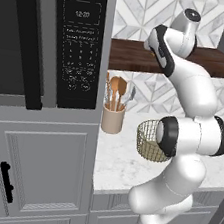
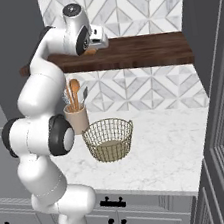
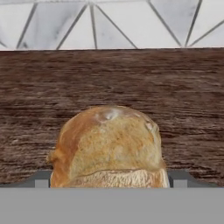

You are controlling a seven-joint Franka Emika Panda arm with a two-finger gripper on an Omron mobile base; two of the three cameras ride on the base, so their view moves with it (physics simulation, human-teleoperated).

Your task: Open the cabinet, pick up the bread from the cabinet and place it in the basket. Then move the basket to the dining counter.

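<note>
In the hand view the bread (image 3: 108,146) sits low in the center of the frame on the dark wood cabinet (image 3: 112,78) board, between the 2 finger tips of the gripper (image 3: 109,178), whose jaws stand wide on either side of it; whether they touch it I cannot tell. In the right base view the basket (image 2: 109,139) stands at mid-frame on the marble worktop (image 2: 165,152), just beside the utensil crock (image 2: 77,118).
</note>
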